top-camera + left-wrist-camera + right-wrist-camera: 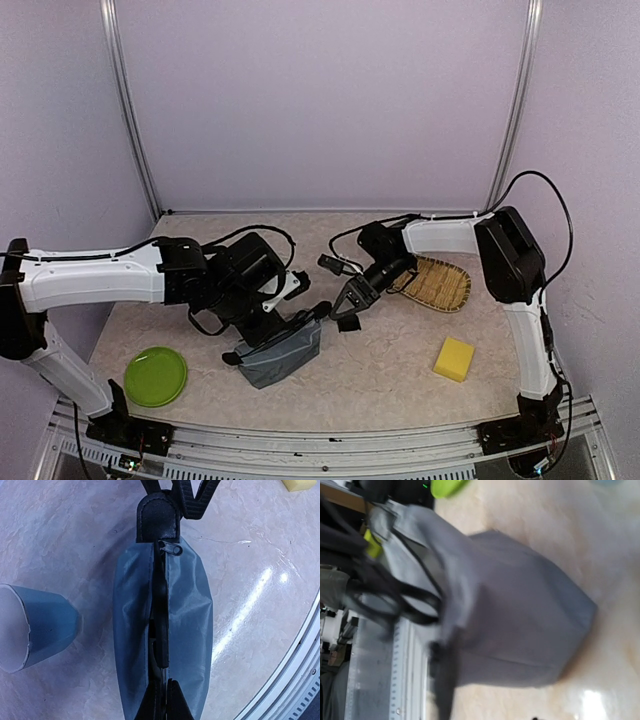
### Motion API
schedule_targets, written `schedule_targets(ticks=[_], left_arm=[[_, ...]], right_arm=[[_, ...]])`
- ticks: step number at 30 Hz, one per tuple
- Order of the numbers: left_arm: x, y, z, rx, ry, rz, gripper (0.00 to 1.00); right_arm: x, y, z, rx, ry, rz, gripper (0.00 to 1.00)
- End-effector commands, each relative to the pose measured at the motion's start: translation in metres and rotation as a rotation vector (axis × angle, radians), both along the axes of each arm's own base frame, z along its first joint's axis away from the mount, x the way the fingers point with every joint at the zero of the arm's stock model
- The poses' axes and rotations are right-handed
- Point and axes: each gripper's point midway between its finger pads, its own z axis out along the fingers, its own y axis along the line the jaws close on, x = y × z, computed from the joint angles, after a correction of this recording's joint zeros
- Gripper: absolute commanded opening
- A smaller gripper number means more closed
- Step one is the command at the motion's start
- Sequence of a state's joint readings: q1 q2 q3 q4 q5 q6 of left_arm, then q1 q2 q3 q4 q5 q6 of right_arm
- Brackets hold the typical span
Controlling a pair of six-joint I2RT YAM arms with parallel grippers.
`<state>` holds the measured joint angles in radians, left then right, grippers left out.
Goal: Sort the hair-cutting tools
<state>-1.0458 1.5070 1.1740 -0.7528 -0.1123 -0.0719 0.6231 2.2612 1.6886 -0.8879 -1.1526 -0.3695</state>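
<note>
Top external view: my left arm (pixel 100 275) reaches across the surface (pixel 380 385) to a grey-blue pouch (pixel 284 354) lying near the front middle. My right arm (pixel 512 255) bends in from the other side, and its jaws hang just beside the pouch's far end. A small black block (pixel 348 322) shows directly under my right jaws. I cannot tell whether they touch it, but they are part open.

In the left wrist view my two fingers (pixel 149 707) are pressed close on the near end of the pouch, clamping it. The zip is open along the top, its pull (pixel 170 548) up by the black end tab (pixel 157 522). A dark shape (pixel 160 630) lies inside the slot, and I cannot tell which tool it is. No scissors or clipper can be made out on the surface.

A light-blue cup (pixel 45 627) stands upright next to the pouch. A woven tray (pixel 442 284) sits behind my right jaws, a yellow sponge (pixel 454 358) lies well to the right of the pouch, and a green plate (pixel 155 376) sits at the front left. The right wrist view is blurred and shows mostly the pouch's grey side.
</note>
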Motion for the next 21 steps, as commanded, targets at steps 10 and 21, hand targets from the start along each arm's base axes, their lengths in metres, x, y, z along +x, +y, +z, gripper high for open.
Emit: schedule_targets(ticks=[10, 21], left_arm=[[-0.004, 0.007, -0.011, 0.031, 0.015, -0.009, 0.0], [-0.006, 0.014, -0.026, 0.066, 0.024, -0.006, 0.0]], right_arm=[[-0.001, 0.008, 0.024, 0.115, 0.085, 0.028, 0.4], [-0.003, 0.008, 0.026, 0.122, 0.132, 0.013, 0.0]])
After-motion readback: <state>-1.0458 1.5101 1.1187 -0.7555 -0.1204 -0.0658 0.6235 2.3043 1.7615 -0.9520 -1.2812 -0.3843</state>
